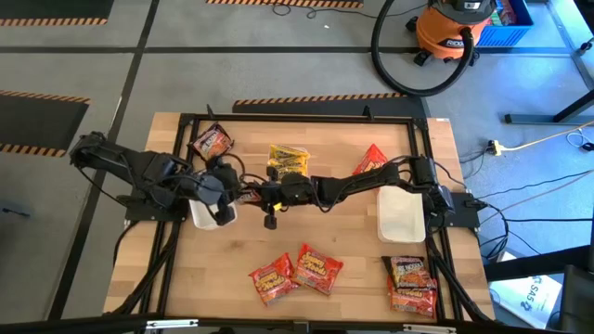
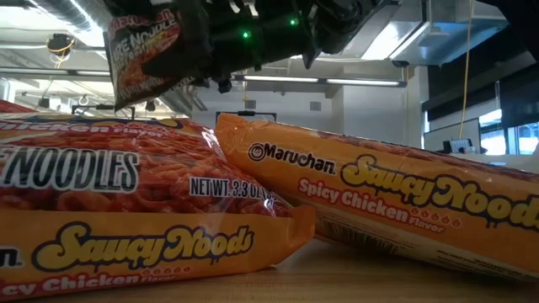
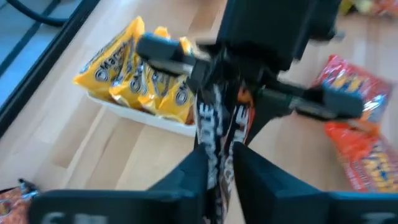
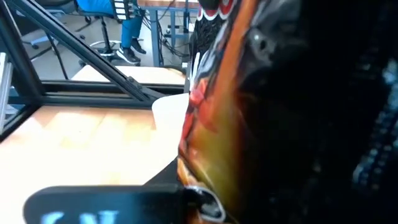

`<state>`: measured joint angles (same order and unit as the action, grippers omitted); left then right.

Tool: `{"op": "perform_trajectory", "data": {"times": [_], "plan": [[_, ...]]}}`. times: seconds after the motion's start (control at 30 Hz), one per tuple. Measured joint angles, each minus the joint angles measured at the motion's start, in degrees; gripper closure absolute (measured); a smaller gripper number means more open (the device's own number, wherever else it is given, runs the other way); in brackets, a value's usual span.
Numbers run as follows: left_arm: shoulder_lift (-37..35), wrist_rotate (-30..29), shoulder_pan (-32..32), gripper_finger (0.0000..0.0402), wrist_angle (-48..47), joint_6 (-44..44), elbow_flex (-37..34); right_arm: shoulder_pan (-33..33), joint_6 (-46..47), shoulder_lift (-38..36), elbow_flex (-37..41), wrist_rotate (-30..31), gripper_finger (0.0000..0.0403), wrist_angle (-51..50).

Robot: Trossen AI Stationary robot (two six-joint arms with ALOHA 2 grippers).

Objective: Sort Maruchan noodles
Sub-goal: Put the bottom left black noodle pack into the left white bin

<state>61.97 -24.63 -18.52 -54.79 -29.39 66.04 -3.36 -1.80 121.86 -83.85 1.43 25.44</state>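
A dark packet [image 3: 219, 134] hung in mid-air over the middle of the tabletop [image 1: 353, 237], and both arms were on it! The left hand [image 3: 221, 158] was clenched on one edge of it, its fingers pinching the crinkly wrapper from either side. The right hand [image 1: 275, 193] met it from the other side, and that arm's own camera showed the dark-and-orange wrapper pressed up against its fingers, so it looked to be grasping the same packet. A hand-over between the arms, by the look of it.

Around it, the sort was only partly done. The yellow packets [image 3: 134, 81] sat bunched in a white tray [image 3: 146, 117]. A second white tray [image 1: 401, 215] on the right side lay with nothing in it. Loose packets were left: a dark one [image 1: 212, 142] at the far left, a red one [image 1: 371, 160] at the far right, two red-orange ones [image 1: 297, 272] at the near edge, and a small pile [image 1: 411, 286] at the near right corner.

So, as a judgement, one colour was gathered and most of the rest waited.
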Motion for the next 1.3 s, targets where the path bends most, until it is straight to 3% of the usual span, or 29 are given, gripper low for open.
{"op": "perform_trajectory", "data": {"times": [0.33,0.5,0.8,1.07,1.3], "plan": [[0.24,0.96,3.40,0.0177,-2.73,5.78,2.54,0.00,-1.66,-0.07,0.01,-2.51,0.0339,0.00],[2.50,8.04,3.80,0.0131,-4.63,5.38,2.54,0.04,-1.64,-0.09,0.00,-2.53,0.0336,0.10],[7.86,11.29,2.60,0.0129,-6.73,4.37,2.54,-0.15,-1.68,-0.15,-2.50,-2.56,0.0333,-3.23],[9.81,7.96,2.88,0.0133,-8.74,4.42,2.58,-0.81,-3.42,-0.15,-2.63,-2.36,0.0341,-2.89],[9.60,8.88,3.63,0.0204,-8.78,4.35,2.58,-0.85,-3.11,-0.15,-2.65,-2.55,0.0332,-2.63]]}}
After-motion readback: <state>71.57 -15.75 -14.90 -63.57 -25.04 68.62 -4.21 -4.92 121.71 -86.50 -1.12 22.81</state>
